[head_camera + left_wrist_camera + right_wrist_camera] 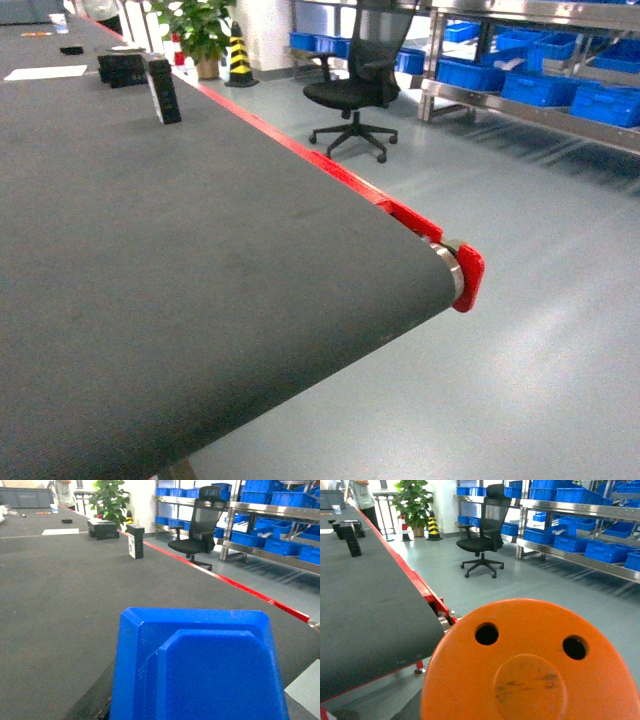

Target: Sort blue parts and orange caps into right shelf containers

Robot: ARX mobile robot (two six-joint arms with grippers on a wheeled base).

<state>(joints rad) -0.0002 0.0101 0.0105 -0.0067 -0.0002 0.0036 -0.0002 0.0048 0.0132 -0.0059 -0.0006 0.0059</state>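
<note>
The blue part [200,667] fills the low middle of the left wrist view, close under the camera, and the orange cap [530,667] does the same in the right wrist view. Each sits where a tool would carry it, so the likely reading is that both are held for the trip to the shelf. Both tools are most likely clamped on the pieces. Neither arm shows in the head view.

The desk [150,260] is a dark belt with a red edge [340,172] along its right side, ending in a roller [452,268] at the near right corner. The part hangs over the belt near that right edge; the cap hangs past the corner, over the floor [470,592].

The shelf [540,60], with rows of blue bins [540,88], stands well apart from the desk, across open floor to the right. An office chair [355,85] stands on that floor between desk and shelf, toward the far end, and could get in the way of a path to the left bins. Beyond it are a plant [200,30] and a striped cone [238,55]. Far up the belt stand a few black boxes [160,88] and a white sheet [45,72], clear of the work. A person [362,500] stands by the desk's far end.
</note>
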